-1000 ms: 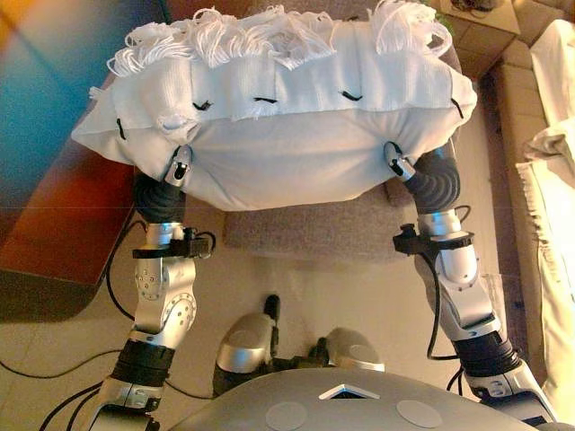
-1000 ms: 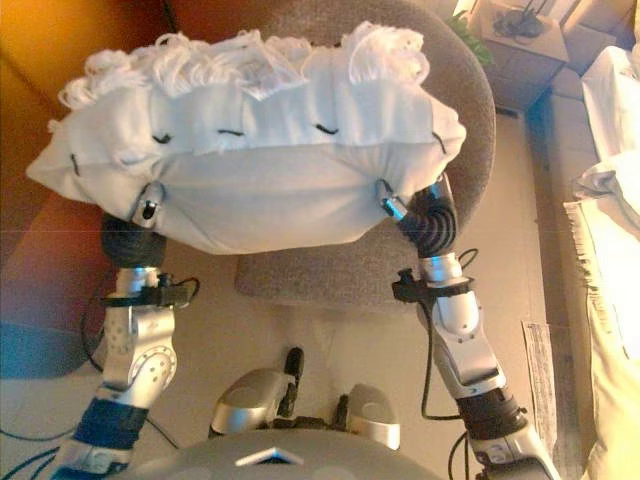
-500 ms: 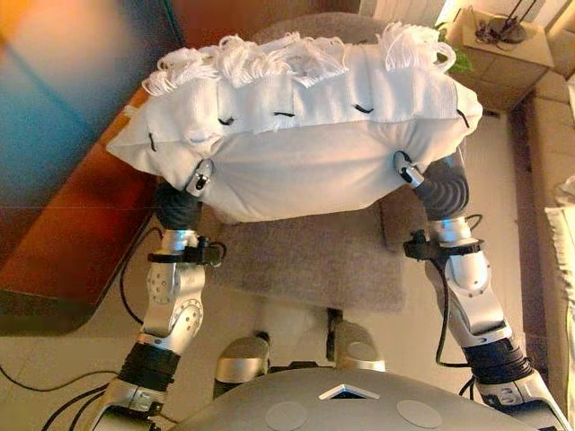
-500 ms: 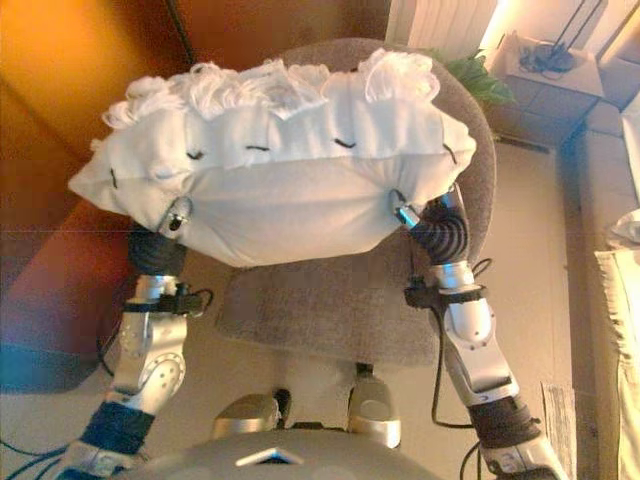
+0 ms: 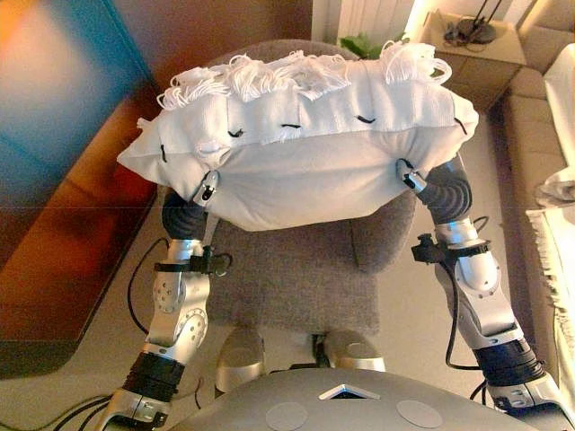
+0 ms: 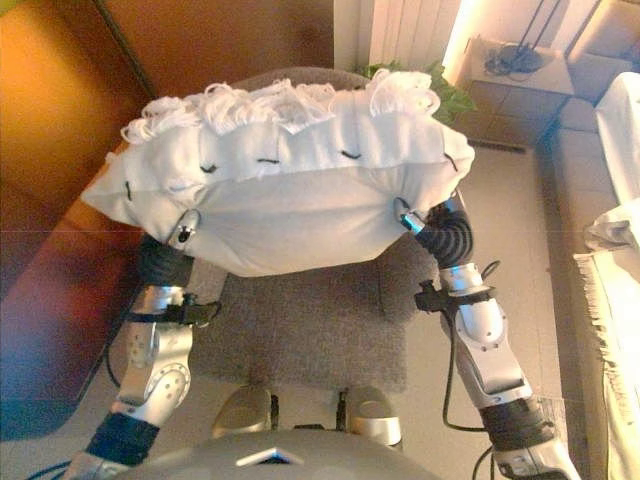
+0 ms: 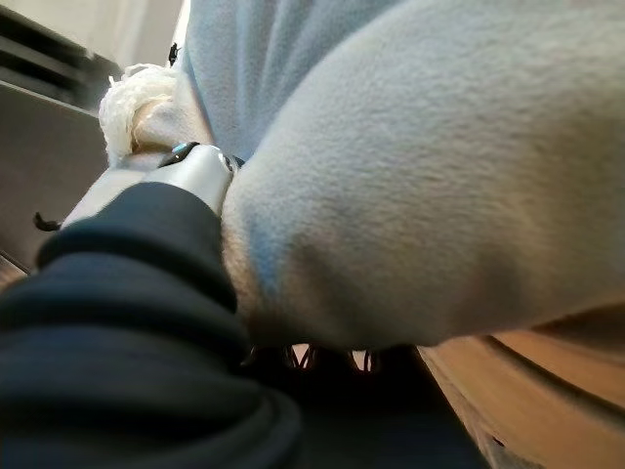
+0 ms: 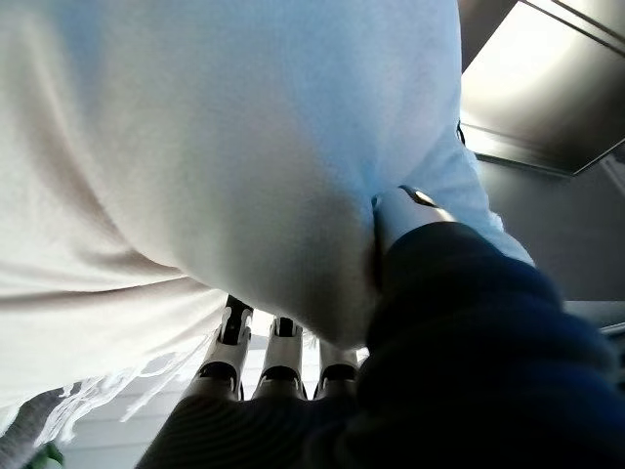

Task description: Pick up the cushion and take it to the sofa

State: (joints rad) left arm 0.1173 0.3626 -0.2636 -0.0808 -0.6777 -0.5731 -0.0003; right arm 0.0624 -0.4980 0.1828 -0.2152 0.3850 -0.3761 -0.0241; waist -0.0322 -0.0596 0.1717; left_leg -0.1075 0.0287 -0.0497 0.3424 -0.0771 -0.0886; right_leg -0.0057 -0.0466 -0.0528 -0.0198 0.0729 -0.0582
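A white cushion [image 5: 305,162] with a fringed far edge is held in the air between both hands, above a grey armchair. My left hand [image 5: 207,187] grips its near left underside, thumb pressed into the cloth; its own wrist view shows the thumb [image 7: 186,181] sunk in the cushion [image 7: 439,166]. My right hand [image 5: 409,177] grips the near right underside the same way. In the right wrist view the fingers [image 8: 278,357] lie under the cushion [image 8: 195,147] and the thumb [image 8: 410,210] digs into it. The beige sofa [image 5: 530,135] lies at the right edge.
The grey armchair [image 5: 296,269] stands right below and in front of me. A dark wooden cabinet [image 5: 81,233] is at the left. A side table [image 5: 467,40] and a green plant [image 5: 359,43] stand at the back. A white fringed throw [image 5: 557,233] hangs on the sofa.
The whole picture has shifted, so the camera has moved: more of the armchair and the back of the room shows. The cushion stays held the same way between both hands.
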